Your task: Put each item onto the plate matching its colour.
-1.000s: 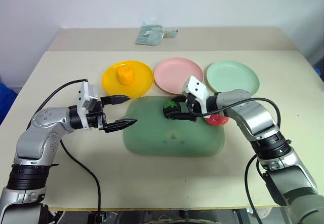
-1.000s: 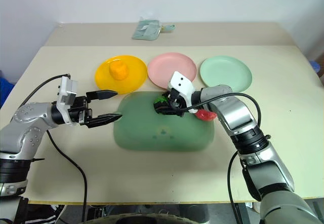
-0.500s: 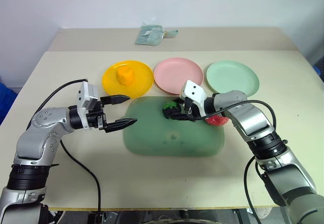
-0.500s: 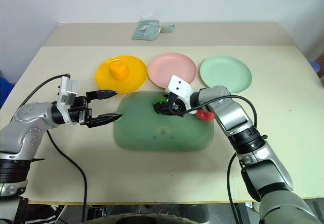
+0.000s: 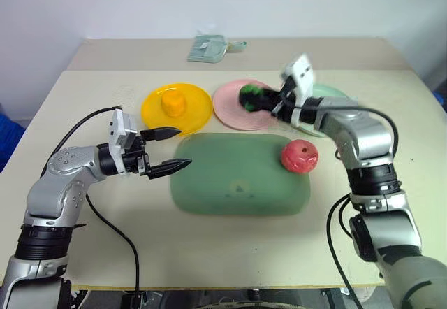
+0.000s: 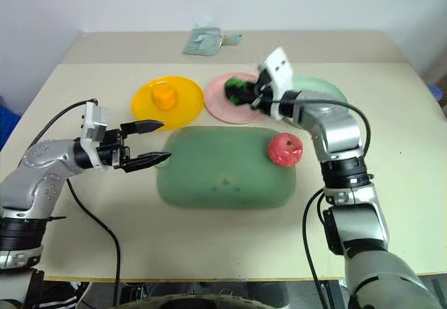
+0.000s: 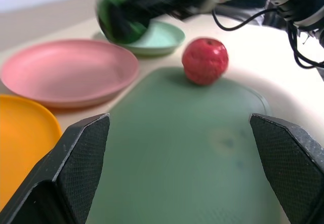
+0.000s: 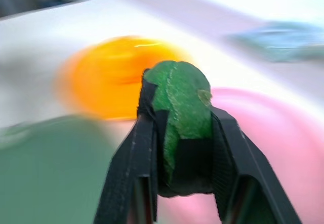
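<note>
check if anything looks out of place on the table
Only the round red toy apple stands out: it sits on the edge of the large green mat, not on the round pink plastic plate. Nothing looks spilled or damaged.

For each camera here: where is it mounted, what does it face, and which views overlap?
Head stereo pair: looks down over the table, both arms showing.
Left wrist: along the open left gripper toward the green mat, red toy and pink plate.
Right wrist: along the right gripper clamping the green toy.
Shared: pink plate, green toy.
</note>
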Controlling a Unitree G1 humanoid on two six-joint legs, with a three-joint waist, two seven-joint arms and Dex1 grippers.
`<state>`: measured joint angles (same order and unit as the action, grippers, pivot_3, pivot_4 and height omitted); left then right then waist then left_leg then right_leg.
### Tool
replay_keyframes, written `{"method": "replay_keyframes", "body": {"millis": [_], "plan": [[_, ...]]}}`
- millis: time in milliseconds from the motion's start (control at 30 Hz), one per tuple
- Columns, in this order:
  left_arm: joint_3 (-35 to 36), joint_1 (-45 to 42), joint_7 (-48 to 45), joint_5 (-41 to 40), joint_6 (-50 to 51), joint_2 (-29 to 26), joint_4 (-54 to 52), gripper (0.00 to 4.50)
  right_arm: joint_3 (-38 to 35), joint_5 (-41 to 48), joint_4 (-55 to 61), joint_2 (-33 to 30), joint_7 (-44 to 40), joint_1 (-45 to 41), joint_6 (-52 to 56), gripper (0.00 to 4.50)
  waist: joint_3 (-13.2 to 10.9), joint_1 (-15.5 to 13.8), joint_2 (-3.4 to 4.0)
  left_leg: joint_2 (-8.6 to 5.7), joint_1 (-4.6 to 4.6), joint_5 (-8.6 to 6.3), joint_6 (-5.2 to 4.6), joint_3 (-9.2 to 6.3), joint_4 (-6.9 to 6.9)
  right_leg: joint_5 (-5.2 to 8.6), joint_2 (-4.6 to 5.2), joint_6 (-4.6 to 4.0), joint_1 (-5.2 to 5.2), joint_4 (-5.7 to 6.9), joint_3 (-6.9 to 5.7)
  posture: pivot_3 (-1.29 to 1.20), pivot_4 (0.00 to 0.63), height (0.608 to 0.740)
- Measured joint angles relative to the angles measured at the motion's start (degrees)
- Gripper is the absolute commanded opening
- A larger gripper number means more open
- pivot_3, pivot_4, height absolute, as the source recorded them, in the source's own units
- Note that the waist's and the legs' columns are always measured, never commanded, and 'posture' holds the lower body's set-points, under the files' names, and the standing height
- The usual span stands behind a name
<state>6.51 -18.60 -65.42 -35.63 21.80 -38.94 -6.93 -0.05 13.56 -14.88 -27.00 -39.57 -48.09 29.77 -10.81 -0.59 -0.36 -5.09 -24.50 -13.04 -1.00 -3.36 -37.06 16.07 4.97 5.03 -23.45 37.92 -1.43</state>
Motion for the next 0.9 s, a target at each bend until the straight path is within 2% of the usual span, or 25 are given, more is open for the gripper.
{"method": "replay_keyframes", "body": {"millis": [267,400,433,467,533,567,633,767,833,900], "plan": [[-0.1,-3.5,3.5,1.6,-1.4,2.5,2.1,4.50,-0.5,-11.3,-21.0,-5.3,13.3,-2.7,-12.2,1.06,0.0,0.5,0.01,0.00,0.00,0.06,0.07,0.04,0.03,0.00,-0.02,0.00,-0.01,0.01,0.01,0.00,0.150,0.729],[-0.1,-3.7,4.2,1.8,-1.3,3.2,2.5,4.50,-0.4,-14.1,-26.2,-5.6,16.0,-2.8,-15.6,1.06,0.0,1.5,0.01,0.01,0.00,0.06,0.07,0.05,0.06,0.00,-0.03,0.00,-0.01,0.01,0.02,0.00,0.150,0.729],[-0.2,-3.7,4.2,1.8,-1.3,3.4,2.5,4.50,-0.4,-14.5,-27.1,-5.6,16.1,-2.8,-16.0,1.75,0.0,1.7,0.01,0.02,0.00,0.07,0.08,0.06,0.06,0.00,-0.04,0.00,-0.01,0.01,0.02,0.00,0.150,0.729],[-0.2,-3.8,4.2,1.8,-1.3,3.5,2.5,4.50,-0.4,-14.7,-27.8,-5.6,16.1,-2.8,-16.3,1.99,0.0,1.7,0.01,0.03,0.00,0.07,0.09,0.06,0.06,0.00,-0.06,0.00,-0.01,0.01,0.02,0.00,0.150,0.729],[-0.2,-3.9,4.3,1.9,-1.4,3.5,2.5,4.50,-0.2,-15.3,-28.3,-5.6,16.2,-2.7,-16.5,2.93,0.0,1.7,0.02,0.04,0.00,0.08,0.09,0.05,0.05,0.00,-0.06,0.00,-0.01,0.02,0.02,0.00,0.150,0.729],[-0.2,-4.0,4.3,1.8,-1.3,3.5,2.5,4.50,-0.2,-15.4,-28.3,-5.6,16.2,-2.7,-16.8,3.59,0.0,1.6,0.02,0.03,0.00,0.08,0.09,0.05,0.04,0.00,-0.06,0.00,0.00,0.02,0.02,0.00,0.150,0.729],[-0.2,-4.0,4.2,1.8,-1.3,3.5,2.5,4.50,-0.5,-15.0,-28.2,-5.5,16.0,-2.7,-17.6,4.44,0.0,1.5,0.02,0.03,0.00,0.08,0.09,0.05,0.03,0.00,-0.06,0.00,0.00,0.02,0.02,0.00,0.150,0.729],[0.0,-4.0,3.4,1.1,-0.9,3.0,2.5,4.50,-5.0,-8.8,-25.0,-3.8,12.2,-2.8,-17.4,4.44,0.0,1.4,0.03,0.03,0.00,0.08,0.09,0.05,0.03,0.00,-0.06,0.00,0.00,0.02,0.02,0.00,0.150,0.729],[0.2,-4.0,2.9,0.1,-0.7,3.0,2.5,4.50,-7.0,-4.8,-20.9,-3.3,9.5,-2.8,-15.8,4.44,0.0,1.4,0.03,0.03,0.00,0.07,0.09,0.04,0.02,0.00,-0.06,0.01,0.01,0.02,0.02,0.00,0.150,0.729],[0.9,-3.9,2.1,-0.8,0.2,2.8,2.2,4.50,-7.9,1.3,-12.2,-3.9,2.8,-0.9,-10.3,4.44,0.0,1.2,0.03,0.04,-0.01,0.07,0.07,0.02,0.03,0.00,-0.05,0.00,0.01,0.01,0.02,0.00,0.150,0.729]]}}
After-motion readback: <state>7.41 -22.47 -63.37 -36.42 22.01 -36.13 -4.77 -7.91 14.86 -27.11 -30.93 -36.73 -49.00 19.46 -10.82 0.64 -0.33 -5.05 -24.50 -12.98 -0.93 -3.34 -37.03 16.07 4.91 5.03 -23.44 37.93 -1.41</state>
